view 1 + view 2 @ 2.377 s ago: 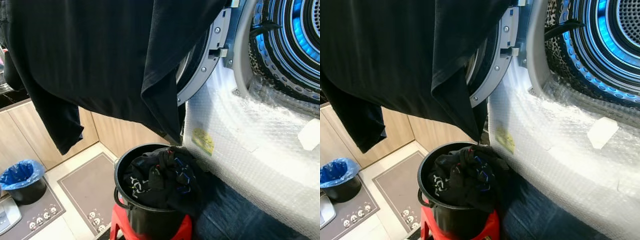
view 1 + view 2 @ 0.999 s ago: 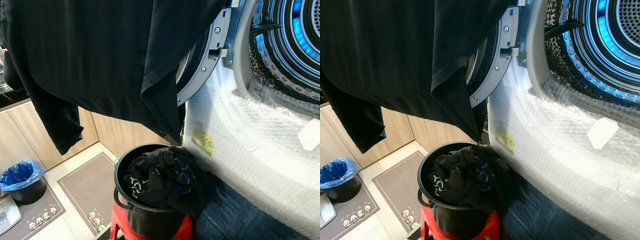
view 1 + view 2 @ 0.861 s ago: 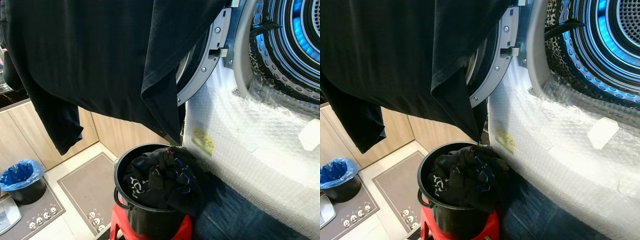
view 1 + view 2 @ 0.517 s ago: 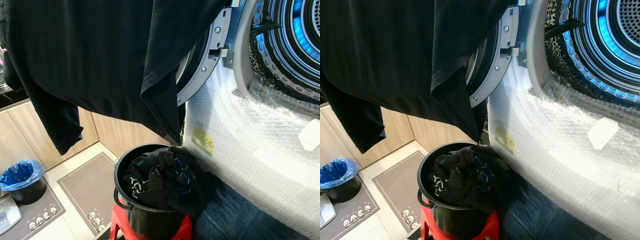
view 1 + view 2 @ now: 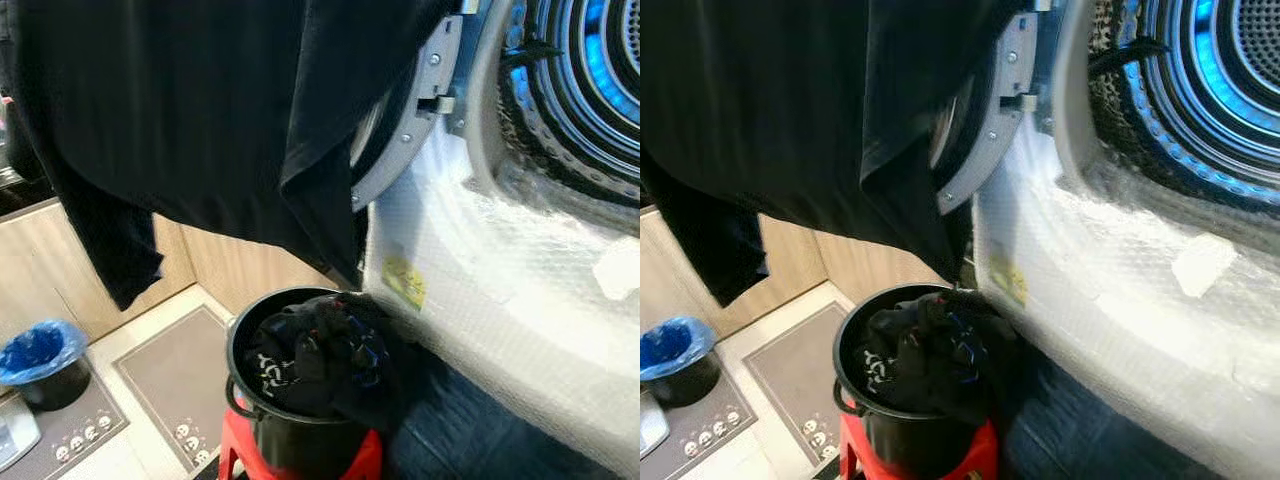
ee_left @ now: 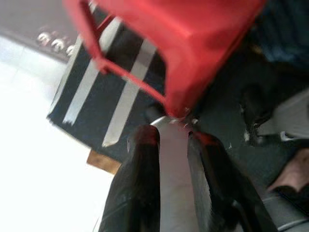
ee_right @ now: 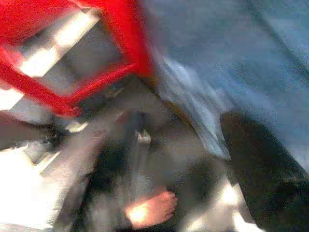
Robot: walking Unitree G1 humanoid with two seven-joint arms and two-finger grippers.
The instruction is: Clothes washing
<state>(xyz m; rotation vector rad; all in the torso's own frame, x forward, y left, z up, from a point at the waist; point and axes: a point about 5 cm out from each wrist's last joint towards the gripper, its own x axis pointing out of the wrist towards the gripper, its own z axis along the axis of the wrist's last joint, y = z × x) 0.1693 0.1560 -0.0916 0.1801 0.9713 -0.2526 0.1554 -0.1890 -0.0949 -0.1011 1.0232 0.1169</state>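
Clothes [image 5: 320, 365]: dark pile heaped in a black bucket [image 5: 245, 400] on a red stool [image 5: 300, 465], just beside the washer [image 5: 500, 300], whose front is under bubble wrap. A big black garment [image 5: 200, 110] hangs across the top of my head views, covering most of the open door [image 5: 400, 150]; its top edge is cut off, so can't tell what holds it up. Drum [image 5: 1210, 80] glows blue, partly out of frame, w/ a leopard-print cloth [image 5: 1110, 100] at its rim.

My left end effector [image 6: 173, 140] hangs low in front of the stool, well below the pile; fingers [image 6: 142, 145] slightly spread, nothing between them, striped mat [image 6: 111, 96] beyond. Right wrist view is badly blurred: stool legs [image 7: 72, 82], blue fabric [image 7: 270, 72], a person's bare foot [image 7: 149, 210]. Right end effector: can't tell spread or pressed together.

Floor: blue-lined bin [image 5: 42, 360], grey mat [image 5: 180, 385].
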